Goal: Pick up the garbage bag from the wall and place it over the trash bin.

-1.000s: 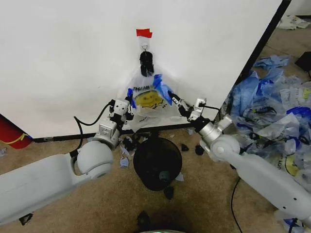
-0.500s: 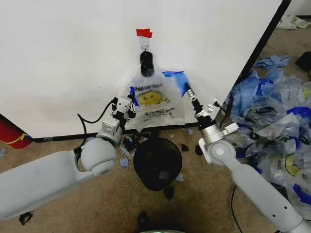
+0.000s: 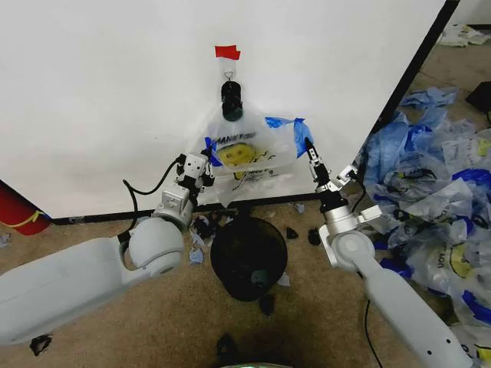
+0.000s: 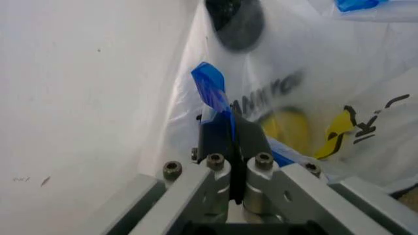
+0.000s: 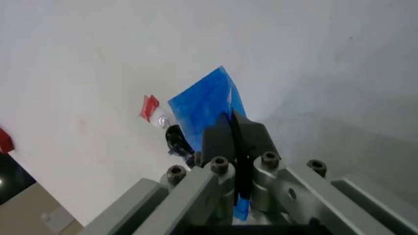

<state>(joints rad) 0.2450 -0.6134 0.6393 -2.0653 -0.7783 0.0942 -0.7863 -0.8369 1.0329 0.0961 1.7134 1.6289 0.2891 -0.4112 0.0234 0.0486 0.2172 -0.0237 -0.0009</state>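
Note:
The garbage bag (image 3: 244, 152), whitish with a yellow smiley face, hangs on the white wall (image 3: 115, 92) from a hook under a red tape strip (image 3: 227, 52), held by a black clip (image 3: 232, 100). My left gripper (image 3: 205, 162) is shut on the bag's blue-edged left side; in the left wrist view that gripper (image 4: 227, 131) pinches the blue strip against the bag (image 4: 307, 93). My right gripper (image 3: 308, 145) is shut on the blue right handle, stretched out to the right, and in the right wrist view it (image 5: 232, 128) clamps the blue plastic (image 5: 205, 103). The black trash bin (image 3: 248, 257) stands on the floor below the bag.
A pile of loose plastic bags (image 3: 433, 176) covers the floor at the right, past the wall's black edge (image 3: 406, 77). A red cylinder (image 3: 17, 211) stands at the far left. Black scraps (image 3: 313, 236) lie on the carpet around the bin.
My right gripper has swung out to the right with the blue handle, spreading the bag wider. The left gripper held still, still clamped on its side.

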